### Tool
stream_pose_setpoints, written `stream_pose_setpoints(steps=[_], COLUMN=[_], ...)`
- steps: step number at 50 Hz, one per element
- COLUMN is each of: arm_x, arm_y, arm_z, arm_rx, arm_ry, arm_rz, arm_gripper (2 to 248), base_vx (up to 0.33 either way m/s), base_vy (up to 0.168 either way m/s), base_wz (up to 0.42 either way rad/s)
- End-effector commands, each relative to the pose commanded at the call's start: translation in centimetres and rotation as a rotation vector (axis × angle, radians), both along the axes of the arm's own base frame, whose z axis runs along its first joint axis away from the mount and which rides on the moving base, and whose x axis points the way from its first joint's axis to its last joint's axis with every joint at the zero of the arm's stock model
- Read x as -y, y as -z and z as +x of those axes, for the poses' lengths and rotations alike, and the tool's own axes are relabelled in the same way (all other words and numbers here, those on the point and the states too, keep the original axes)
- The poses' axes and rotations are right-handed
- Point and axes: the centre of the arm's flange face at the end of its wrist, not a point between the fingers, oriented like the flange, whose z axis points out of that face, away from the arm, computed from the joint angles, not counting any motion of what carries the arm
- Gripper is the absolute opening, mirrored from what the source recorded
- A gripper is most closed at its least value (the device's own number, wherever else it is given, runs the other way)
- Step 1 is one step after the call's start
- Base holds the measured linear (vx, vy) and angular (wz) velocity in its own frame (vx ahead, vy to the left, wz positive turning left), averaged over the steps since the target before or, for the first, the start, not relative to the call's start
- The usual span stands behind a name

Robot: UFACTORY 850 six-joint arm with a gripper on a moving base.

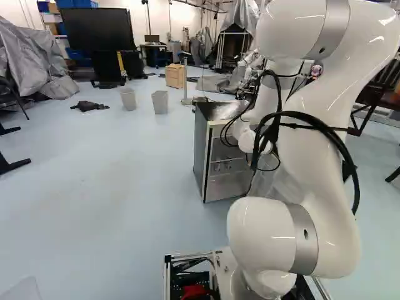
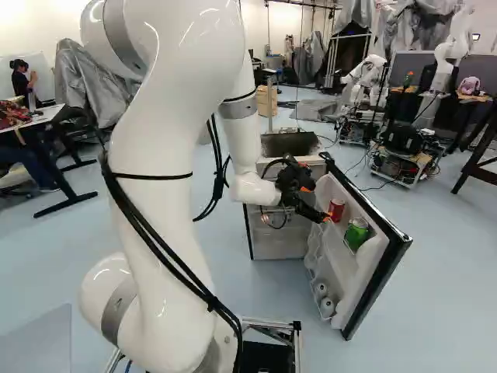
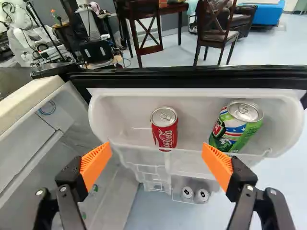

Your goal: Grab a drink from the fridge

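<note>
1. The drinks stand in the fridge door: a red can (image 3: 164, 134) and a green can (image 3: 236, 127) sit upright, apart from each other, in the same white door shelf (image 3: 127, 112).
2. The gripper (image 2: 317, 203) is spread wide, with nothing clamped between its orange pads (image 3: 96, 164); the red can lies ahead of the gap between the fingers, the green can ahead of one finger and off to that side; whether a pad touches the shelf, I cannot tell.
3. White flowing script runs up the red can's side; the green can carries a label patterned in red, white and blue; both show bare metal lids.
4. Lower in the door, two more cans (image 3: 194, 194) stand side by side in a small rack, pale lids showing; their labels cannot be read.
5. The fridge door (image 2: 376, 289) is swung open beside the fridge body (image 2: 279, 237); the white arm (image 2: 159, 171) reaches forward to it.
6. Farther off stand two pale bins (image 1: 128, 99) and a wooden box (image 1: 174, 75); another robot (image 3: 23, 38) and a dark wooden chair (image 3: 217, 37) stand beyond the door.
</note>
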Motion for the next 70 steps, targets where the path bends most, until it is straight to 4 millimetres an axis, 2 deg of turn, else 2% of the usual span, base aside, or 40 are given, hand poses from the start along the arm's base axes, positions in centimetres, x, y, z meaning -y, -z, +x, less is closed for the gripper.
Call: stream_pose_setpoints(steps=[70], arm_x=[4.6], arm_y=[0.6], arm_z=[2.4], arm_rx=[0.025], arm_ry=[0.074], arm_rz=[0.015], arm_gripper=[247], base_vx=[0.000], base_vy=[0.000], base_wz=[0.000])
